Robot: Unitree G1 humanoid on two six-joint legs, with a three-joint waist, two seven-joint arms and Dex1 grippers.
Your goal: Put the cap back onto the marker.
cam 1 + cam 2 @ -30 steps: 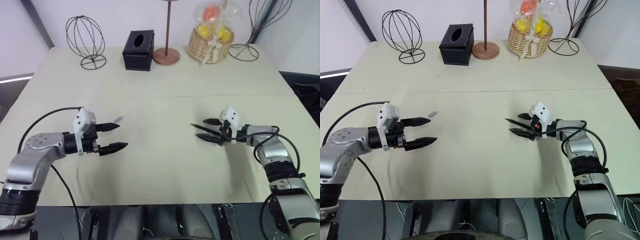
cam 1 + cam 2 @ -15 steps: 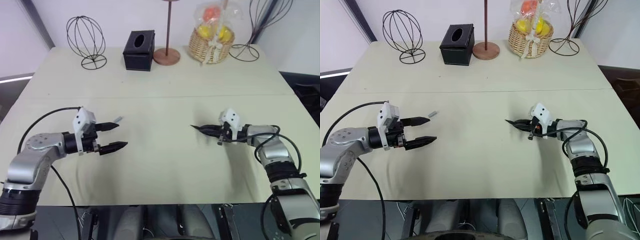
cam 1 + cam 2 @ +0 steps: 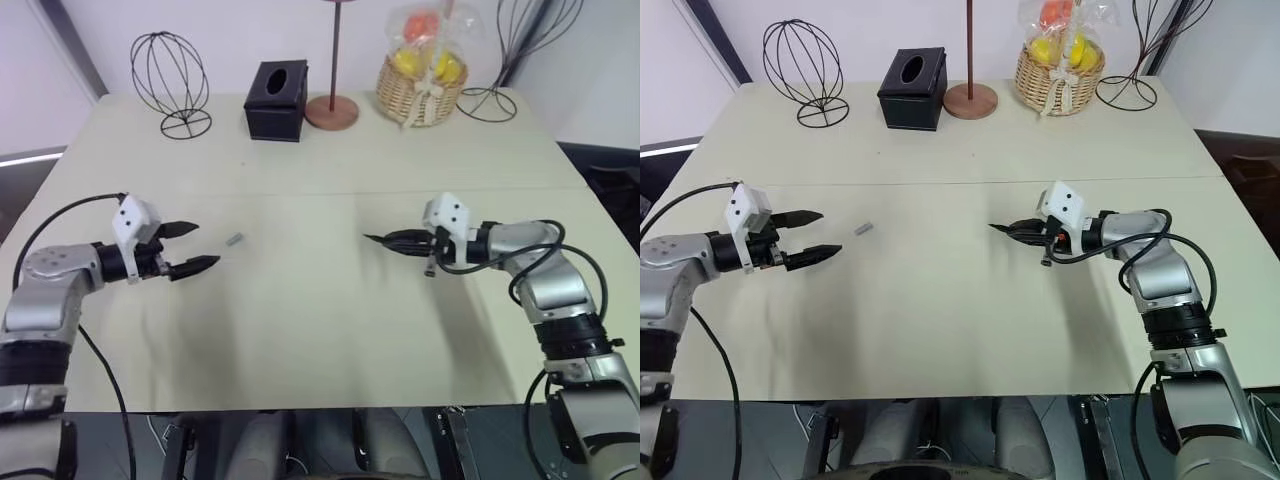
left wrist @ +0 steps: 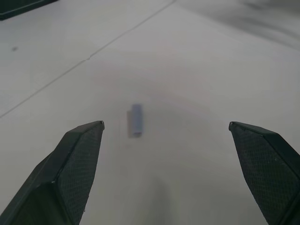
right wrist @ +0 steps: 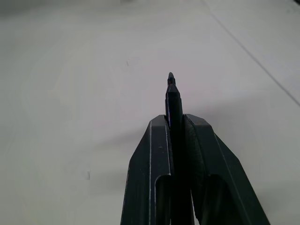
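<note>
The cap (image 3: 234, 239) is a tiny pale grey-blue cylinder lying on the cream table (image 3: 320, 320), left of centre. My left gripper (image 3: 203, 246) hovers just left of it, open wide and pointing at it. In the left wrist view the cap (image 4: 136, 120) lies beyond and between the spread fingertips (image 4: 86, 140), untouched. On the right, my right gripper (image 3: 402, 240) is shut on the marker (image 3: 374, 239), a thin black stick held above the table. Its pointed tip sticks out toward the left. In the right wrist view the marker (image 5: 172, 96) is clamped between both fingers (image 5: 152, 154).
Along the table's far edge stand a wire globe (image 3: 170, 80), a black tissue box (image 3: 277, 100), a wooden stand's round base (image 3: 332, 112), a wicker basket of fruit (image 3: 423, 78) and another wire stand (image 3: 495, 100). A seam (image 3: 300, 192) crosses the table.
The right gripper closed on the marker, lifted it off the table and carried it left. The left gripper, still open, drew back to the left, so the cap now lies clear ahead of it.
</note>
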